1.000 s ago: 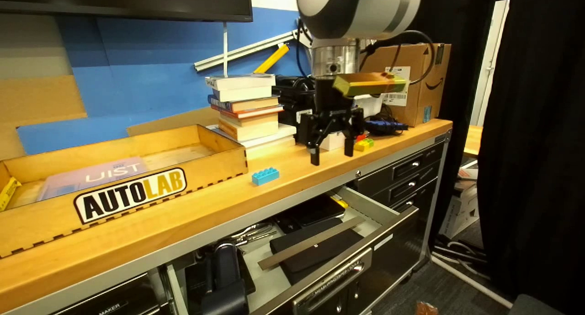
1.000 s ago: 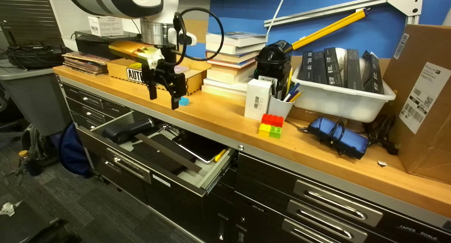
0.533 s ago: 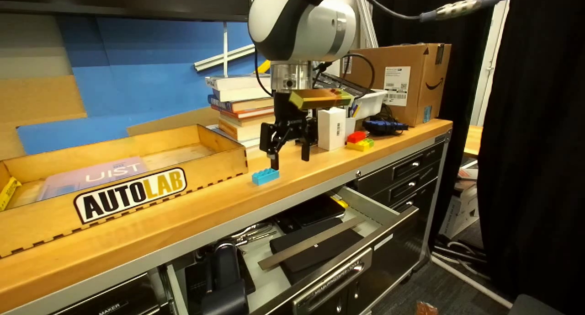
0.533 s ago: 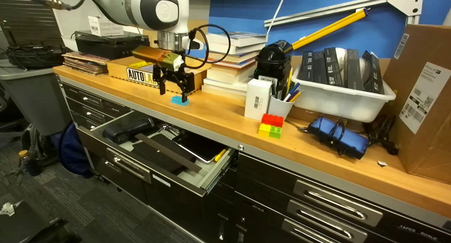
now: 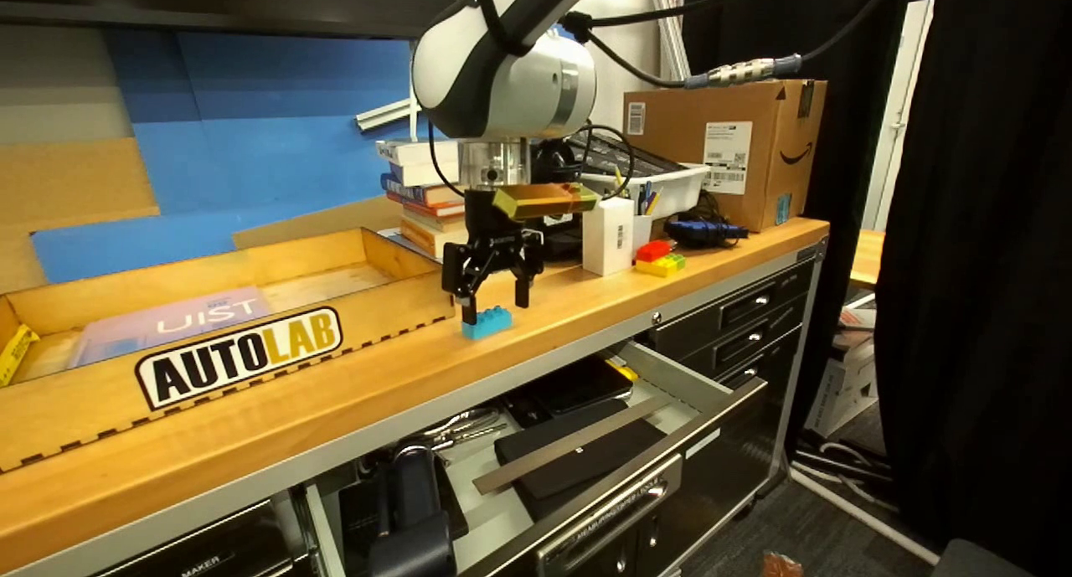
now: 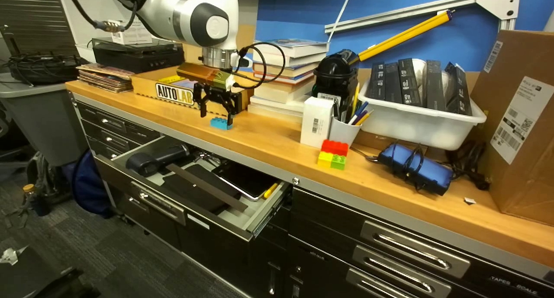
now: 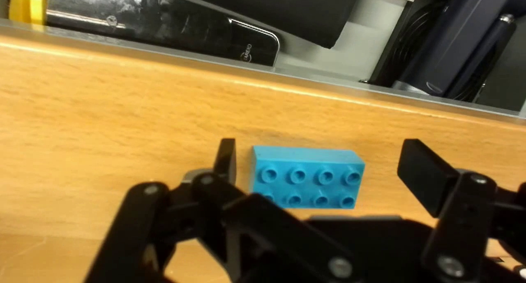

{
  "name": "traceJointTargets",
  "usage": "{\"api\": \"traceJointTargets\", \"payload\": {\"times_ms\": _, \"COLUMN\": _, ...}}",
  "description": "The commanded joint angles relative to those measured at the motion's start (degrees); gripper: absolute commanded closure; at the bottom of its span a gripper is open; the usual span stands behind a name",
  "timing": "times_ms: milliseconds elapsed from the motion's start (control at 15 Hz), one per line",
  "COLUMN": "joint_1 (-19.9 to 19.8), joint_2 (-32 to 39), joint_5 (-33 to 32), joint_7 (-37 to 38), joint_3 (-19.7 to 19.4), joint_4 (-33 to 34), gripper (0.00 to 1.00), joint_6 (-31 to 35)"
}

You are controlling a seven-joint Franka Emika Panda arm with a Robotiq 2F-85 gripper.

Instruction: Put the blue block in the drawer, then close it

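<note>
"Blue block on the wooden counter: is it gripped?"

"Not yet. The gripper is spread wide, straddling it lengthwise. In the wrist view, one finger sits just beside a short end, while the other finger stands well apart from the opposite end."

"So closing now might shove it?"

"I'd expect the nearer finger to touch first and push it along. Better to shift sideways until both gaps match, then close."

"Low enough?"

"I can't tell. In an exterior view a fingertip overlaps the block's upper part, but depth is unclear. Pinch low on its ends, without scraping the counter."

"And once it's held?"

"Lift straight up and clear the counter's edge before heading over the drawer. That's pulled out below, a long strip lying inside, so I'd pick a bare spot and lower gently. Pushing the drawer in comes last."
</note>
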Motion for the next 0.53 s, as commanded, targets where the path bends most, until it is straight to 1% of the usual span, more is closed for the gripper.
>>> {"api": "traceJointTargets", "payload": {"times_ms": 0, "joint_1": 0.25, "joint_2": 2.45, "joint_5": 0.4, "joint_7": -1.75, "joint_3": 0.4, "joint_4": 4.24, "gripper": 0.0, "joint_6": -1.83}}
{"api": "traceJointTargets", "payload": {"times_ms": 467, "joint_1": 1.29, "joint_2": 3.32, "joint_5": -0.83, "joint_7": -0.53, "joint_3": 0.17, "joint_4": 4.07, "gripper": 0.0, "joint_6": 0.33}}
